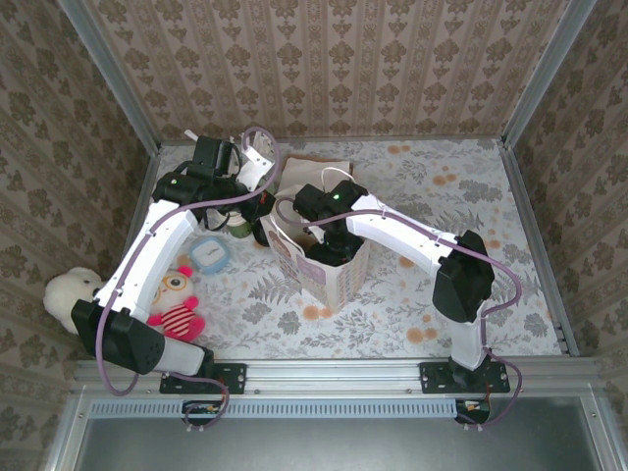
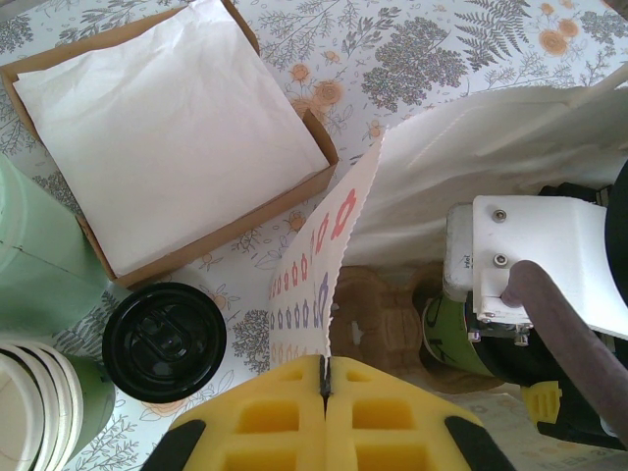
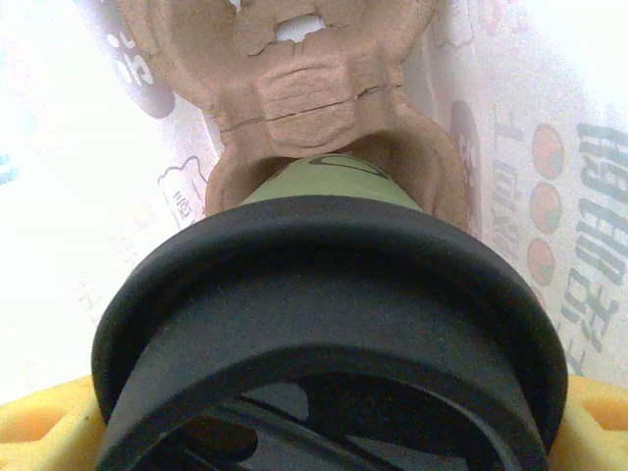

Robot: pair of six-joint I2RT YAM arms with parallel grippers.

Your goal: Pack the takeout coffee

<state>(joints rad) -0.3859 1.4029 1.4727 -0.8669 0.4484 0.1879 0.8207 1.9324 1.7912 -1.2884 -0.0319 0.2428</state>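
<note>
While the left gripper [image 1: 260,206] pinches the paper bag [image 1: 343,280] rim, overhead shows the right gripper [image 1: 329,250] down inside it. Left wrist: fingers [image 2: 255,427] shut flat on the bag edge. Right wrist: takeout coffee [image 3: 334,324] clamped between wide-set pads [image 3: 39,437] in the pulp carrier [image 3: 314,98]; an off-centre release could tip it.

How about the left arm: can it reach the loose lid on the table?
Probably yes: the lid lies close beside the left gripper, uncovered, though that gripper pinches the bag's edge.
</note>
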